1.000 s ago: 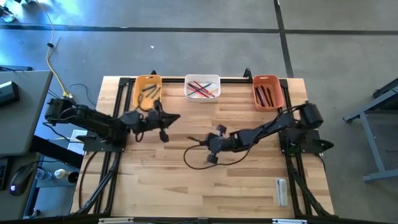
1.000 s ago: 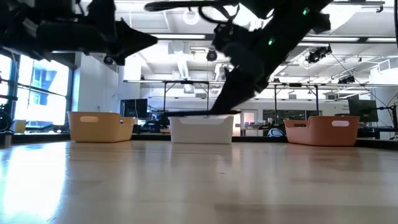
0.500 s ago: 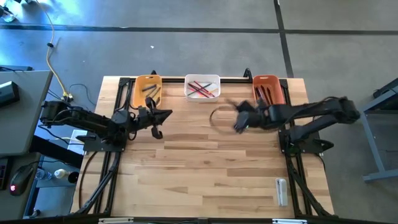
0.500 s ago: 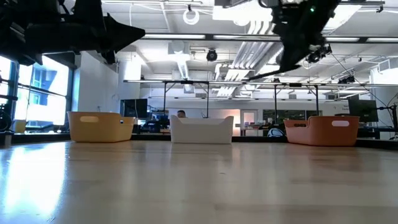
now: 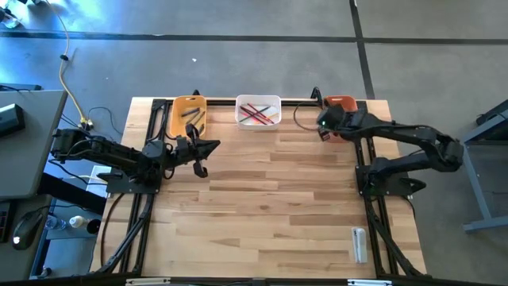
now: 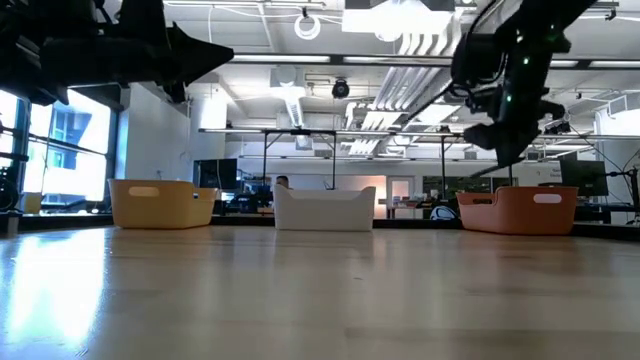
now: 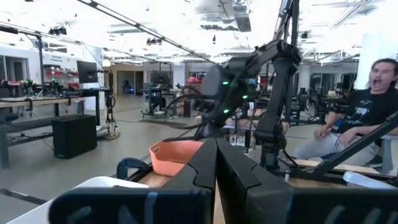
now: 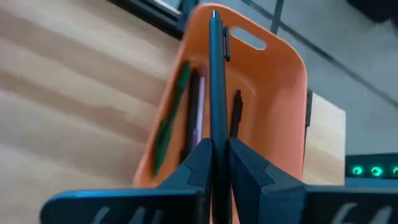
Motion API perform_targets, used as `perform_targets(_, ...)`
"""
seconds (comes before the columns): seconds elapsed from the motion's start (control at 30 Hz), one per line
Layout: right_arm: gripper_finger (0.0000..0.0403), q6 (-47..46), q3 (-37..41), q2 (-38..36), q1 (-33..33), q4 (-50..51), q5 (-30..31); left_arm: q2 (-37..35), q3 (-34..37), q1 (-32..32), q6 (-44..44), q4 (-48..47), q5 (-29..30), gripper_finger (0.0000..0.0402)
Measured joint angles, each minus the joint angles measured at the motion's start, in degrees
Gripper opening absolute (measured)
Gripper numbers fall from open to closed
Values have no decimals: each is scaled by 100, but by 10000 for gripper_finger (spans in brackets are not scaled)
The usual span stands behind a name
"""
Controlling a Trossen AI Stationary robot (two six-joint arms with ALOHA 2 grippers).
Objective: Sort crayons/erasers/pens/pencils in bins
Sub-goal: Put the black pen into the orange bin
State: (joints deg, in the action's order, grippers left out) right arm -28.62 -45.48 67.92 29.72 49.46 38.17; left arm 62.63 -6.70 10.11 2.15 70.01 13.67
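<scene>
Table (image 5: 262, 206): we see pale wood planks, three bins along its far edge.
Right gripper (image 8: 217, 149): above the red-orange bin (image 5: 341, 103) — fingers pinching a dark pen (image 8: 216, 81) that points out over the bin.
Left gripper (image 5: 208, 148): fingers pressed together on nothing, hovering just in front of the yellow-orange bin (image 5: 189, 115).
White bin (image 5: 258, 111): between the other two — red and pink pencils (image 5: 255, 113) crossed inside.
Red-orange bin's contents: we make out green, purple and dark sticks (image 8: 186, 112) lying lengthwise.
</scene>
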Motion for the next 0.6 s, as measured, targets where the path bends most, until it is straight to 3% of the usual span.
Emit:
perform_targets(0.33,24,877,793,0,1286,-1336,-472,2,0,0,60,-34,0,0)
perform_targets(0.6,24,1070,1147,2,1684,-2122,-703,2,0,0,61,-36,0,0)
